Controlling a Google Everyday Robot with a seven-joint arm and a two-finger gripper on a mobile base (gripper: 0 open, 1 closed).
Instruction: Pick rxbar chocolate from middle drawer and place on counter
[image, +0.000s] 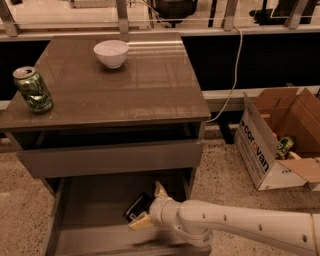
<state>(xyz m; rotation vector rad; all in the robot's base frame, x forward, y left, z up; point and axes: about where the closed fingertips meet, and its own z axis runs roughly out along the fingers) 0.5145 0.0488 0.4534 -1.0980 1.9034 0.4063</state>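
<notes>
While pincer (149, 206) sits in middle drawer (90, 212), fingers apart | rxbar chocolate (135, 209) between fingertips, leftward | long axis near-left to far-right

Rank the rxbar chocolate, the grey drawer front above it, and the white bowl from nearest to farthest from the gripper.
The gripper is down in the middle drawer.
1. rxbar chocolate, between its open fingers in the drawer.
2. Grey drawer front, just above.
3. White bowl, at the back of the counter.
</notes>
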